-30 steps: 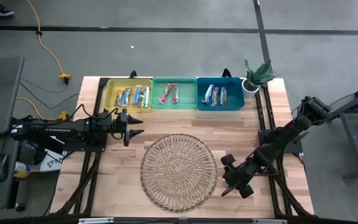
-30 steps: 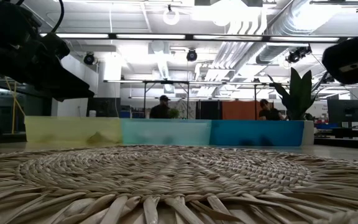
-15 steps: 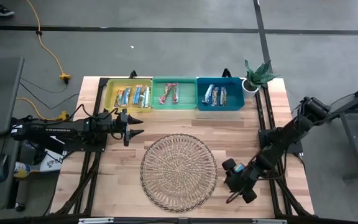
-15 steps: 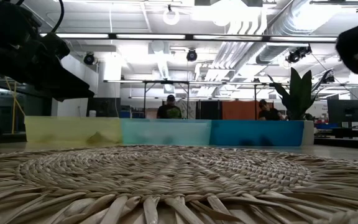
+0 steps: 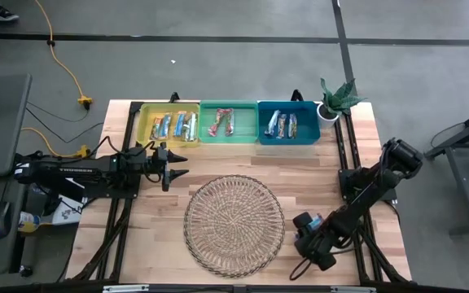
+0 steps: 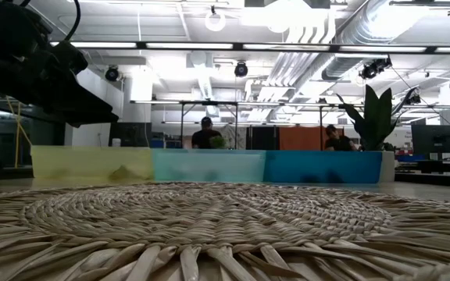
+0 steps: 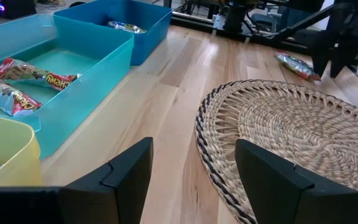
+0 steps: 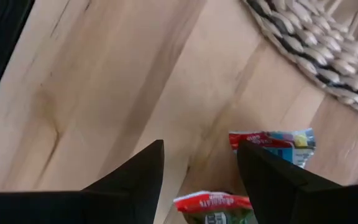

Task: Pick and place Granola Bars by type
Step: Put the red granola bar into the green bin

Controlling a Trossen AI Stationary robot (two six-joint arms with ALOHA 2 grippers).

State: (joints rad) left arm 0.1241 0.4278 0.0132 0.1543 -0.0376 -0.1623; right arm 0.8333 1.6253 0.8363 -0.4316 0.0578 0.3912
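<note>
Granola bars lie sorted in three bins at the far edge: silvery-blue ones in the yellow bin (image 5: 169, 126), red multicoloured ones in the teal bin (image 5: 222, 122), blue ones in the blue bin (image 5: 283, 124). Two more red-ended bars lie flat on the wood right of the wicker tray (image 5: 234, 221): one bar (image 8: 272, 143) just beyond my right gripper (image 8: 201, 149), another bar (image 8: 213, 208) below the gap of its open fingers. My right gripper (image 5: 306, 244) points down there. My left gripper (image 5: 179, 167) hovers open left of the tray, level, facing right.
A small potted plant (image 5: 336, 99) stands at the far right corner beside the blue bin. The round tray (image 7: 291, 143) fills the table's middle. Bare wood lies between the tray and the bins (image 7: 166, 93). People stand in the room behind the bins (image 6: 205, 136).
My right gripper has moved toward the table's near edge, staying right of the tray, and its arm has folded in over the table's right side. The left arm has kept still.
</note>
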